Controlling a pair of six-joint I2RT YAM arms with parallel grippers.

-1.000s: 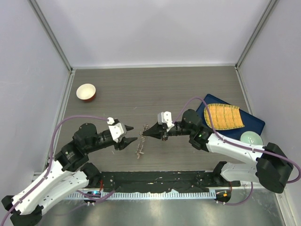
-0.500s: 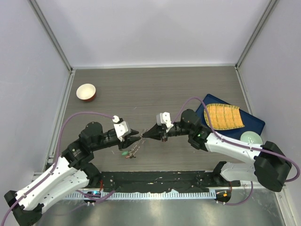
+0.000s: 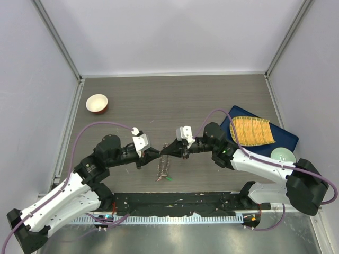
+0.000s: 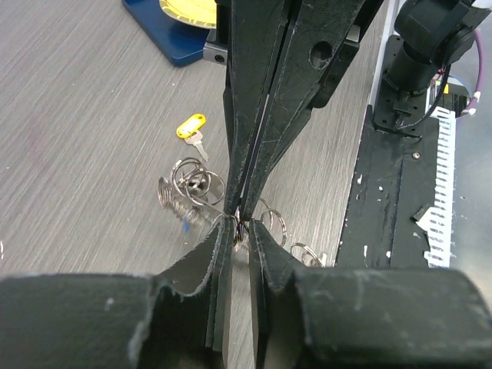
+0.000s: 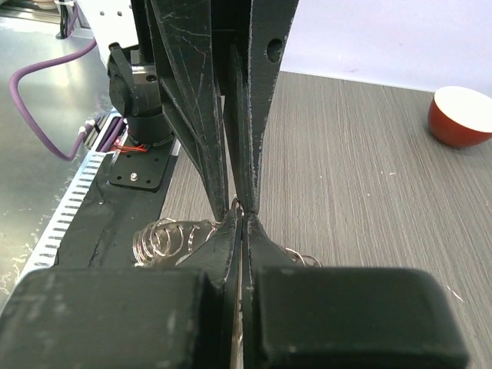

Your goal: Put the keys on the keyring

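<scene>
Where tips meet, pinch hidden | left end effector (image 4: pixel 240 231) narrow, grip unclear | right end effector (image 5: pixel 241 218) closed

A table (image 3: pixel 212 100) topped in grey wood-grain laminate is seen from above. Behind its far edge a plain pale back wall (image 3: pixel 175 32) is set. A left panel (image 3: pixel 26 106) and a right panel (image 3: pixel 318 63) of the same pale colour are stood along its sides. Metal posts (image 3: pixel 57 37) are fixed at its far corners. Along its near edge a black strip (image 3: pixel 180 203) is laid, with a brushed metal sheet (image 3: pixel 185 241) beyond that. The table is lit evenly and softly.
</scene>
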